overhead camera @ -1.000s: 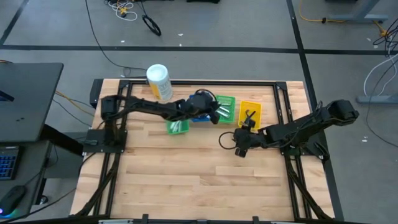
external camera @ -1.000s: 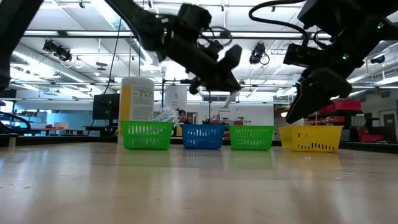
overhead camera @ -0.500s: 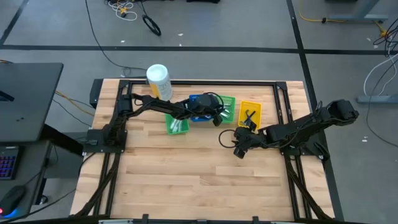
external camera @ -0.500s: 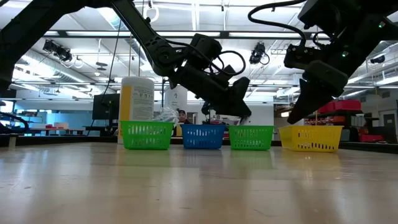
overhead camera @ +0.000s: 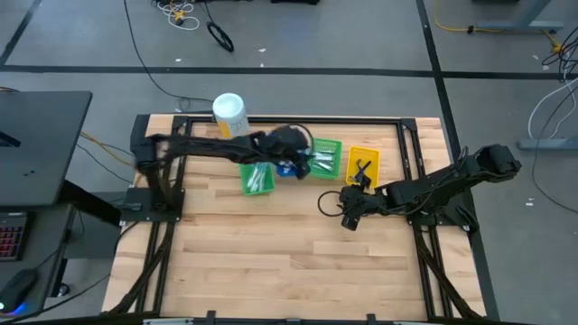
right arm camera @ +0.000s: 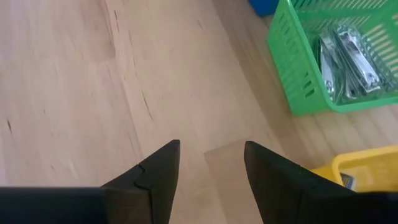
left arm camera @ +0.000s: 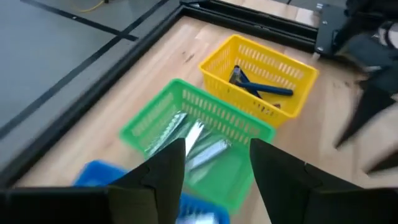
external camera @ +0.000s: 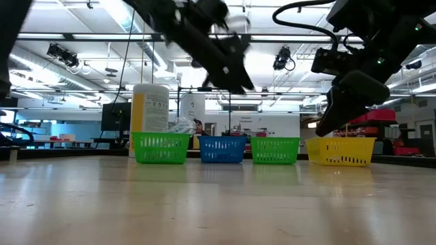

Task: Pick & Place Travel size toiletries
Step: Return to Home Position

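Four small bins stand in a row at the table's far side: a green bin, a blue bin, a second green bin and a yellow bin. Silvery toiletries lie in the second green bin and dark razors in the yellow bin. My left gripper hangs open and empty above the blue bin, pointing toward the second green bin. My right gripper is open over bare table, near the yellow bin's front.
A big white canister with a yellow label stands at the far left, behind the first green bin. The table's near half is bare wood. A black frame rail runs along the far edge.
My left gripper dipped toward the second green bin, then rose and drew back toward the table's left. The silvery item that hung below its fingers a second ago is no longer there. My right arm kept still.
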`<state>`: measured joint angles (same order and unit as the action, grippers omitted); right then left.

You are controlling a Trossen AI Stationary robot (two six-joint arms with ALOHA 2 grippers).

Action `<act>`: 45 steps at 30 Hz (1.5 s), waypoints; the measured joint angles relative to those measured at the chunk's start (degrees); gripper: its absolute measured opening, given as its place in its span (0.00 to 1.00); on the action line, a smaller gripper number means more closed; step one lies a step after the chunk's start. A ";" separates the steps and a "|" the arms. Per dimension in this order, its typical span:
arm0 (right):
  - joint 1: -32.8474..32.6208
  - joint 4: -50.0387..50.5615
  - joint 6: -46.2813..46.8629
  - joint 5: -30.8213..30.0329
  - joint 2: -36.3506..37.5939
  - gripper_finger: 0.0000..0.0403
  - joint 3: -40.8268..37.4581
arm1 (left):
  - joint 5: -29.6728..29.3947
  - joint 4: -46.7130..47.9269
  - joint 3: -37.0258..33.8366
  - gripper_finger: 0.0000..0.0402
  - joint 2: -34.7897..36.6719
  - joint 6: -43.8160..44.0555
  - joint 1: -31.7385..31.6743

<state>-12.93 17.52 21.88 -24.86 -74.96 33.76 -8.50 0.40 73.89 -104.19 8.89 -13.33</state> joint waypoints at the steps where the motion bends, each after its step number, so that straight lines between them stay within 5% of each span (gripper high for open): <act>1: 0.00 0.02 -0.18 0.00 0.00 0.47 0.00 | -0.51 3.41 0.00 0.46 2.81 -0.43 0.36; 5: 0.13 -2.43 2.86 0.25 0.00 0.47 0.00 | -7.97 16.66 0.00 0.44 14.00 -4.37 3.88; 8: 0.14 -4.88 2.83 6.34 0.73 0.47 0.00 | -16.61 27.31 -0.48 0.43 21.36 -4.54 8.59; 14: 0.11 -13.29 -4.07 15.64 7.60 0.47 0.00 | -22.92 31.58 -12.29 0.38 36.72 -3.83 18.85; 18: 0.10 -15.07 -12.50 22.45 14.99 0.47 0.00 | -22.95 26.26 -25.94 0.36 49.08 -2.05 23.66; 23: 0.71 -10.00 -18.41 21.75 26.11 0.47 0.02 | -22.85 12.12 -41.28 0.36 63.90 -1.85 26.75; 30: 0.79 -7.02 -26.22 28.60 40.41 0.47 -3.31 | -22.90 -5.16 -57.01 0.36 79.21 -8.12 28.11; 37: 1.40 -8.03 -27.34 29.51 53.79 0.47 -12.59 | -22.95 -14.04 -65.01 0.36 88.14 -13.55 28.09; 45: 1.42 -14.04 -26.92 29.10 67.88 0.47 -25.33 | -21.87 -17.77 -69.62 0.36 90.00 -14.63 28.09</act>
<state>-11.51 3.48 -5.04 4.24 -7.08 8.43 -30.36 -17.37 4.26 -14.20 -5.75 14.76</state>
